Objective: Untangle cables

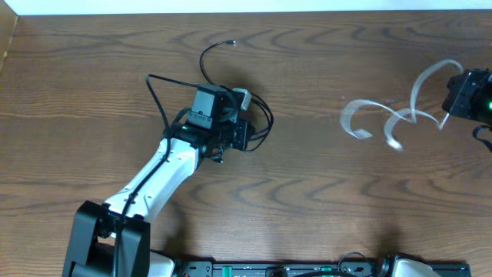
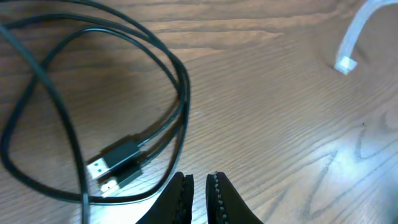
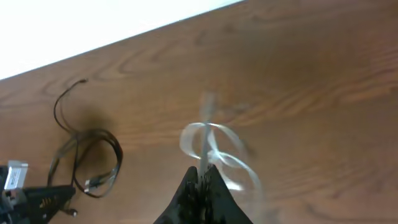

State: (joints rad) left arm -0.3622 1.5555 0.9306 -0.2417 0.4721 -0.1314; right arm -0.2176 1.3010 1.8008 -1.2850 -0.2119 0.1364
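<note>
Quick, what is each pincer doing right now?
Left pincer: nearly closed, holding nothing, above the black cable.
Right pincer: closed on the white cable.

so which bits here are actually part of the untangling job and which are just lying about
Part of the job:
- black cable
- white cable, held by the right tool
- left tool, nearly shut, holding nothing

Just lying about:
- nothing that I can see; the rest is bare wooden table
</note>
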